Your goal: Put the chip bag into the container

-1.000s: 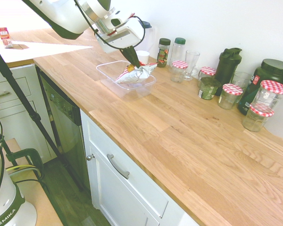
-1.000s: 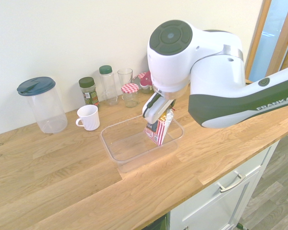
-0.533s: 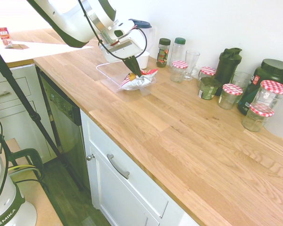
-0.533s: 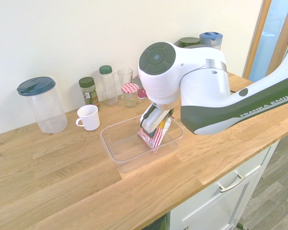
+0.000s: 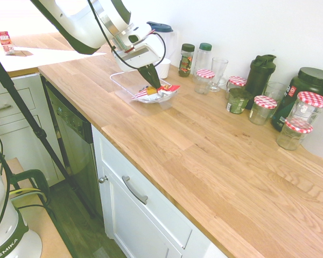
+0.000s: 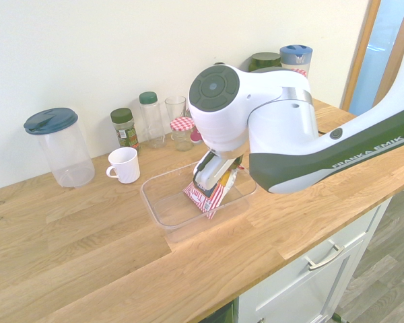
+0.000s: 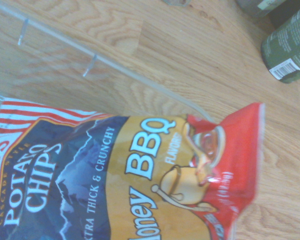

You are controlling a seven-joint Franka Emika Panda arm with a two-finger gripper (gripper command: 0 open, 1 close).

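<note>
Currently, the end effector (image 5: 156, 85) is closed on the chip bag (image 6: 206, 196), pinching it within the walls of the clear tub (image 6: 163, 221). The bag lies tilted, its printed face showing in the wrist view, where the red end overlaps the tub's rim near a rounded corner. That rim runs around the bag and is the nearest thing to knock against.

In the second exterior view, with the tub as the clock's centre, the white mug (image 6: 126, 165) stands near it at ten o'clock, handle toward nine. The blue-lidded pitcher (image 6: 62, 151) is farther out, between nine and ten. The spice jar (image 6: 125, 129) stands between ten and eleven, the green-lidded bottle (image 6: 152, 122) at eleven, and a checked-lid jar (image 6: 182, 135) just short of twelve, in front of a drinking glass (image 6: 176, 106).

In the first exterior view, the shaker (image 5: 260, 78), the small green jar (image 5: 238, 100) and the big black tub (image 5: 304, 88) stand roughly at three o'clock from the clear tub, well apart from it, with more checked-lid jars among them. A red packet (image 5: 5, 43) stands far off between nine and ten. The wooden tabletop (image 5: 167, 161) carries the clear tub and the row of vessels.
</note>
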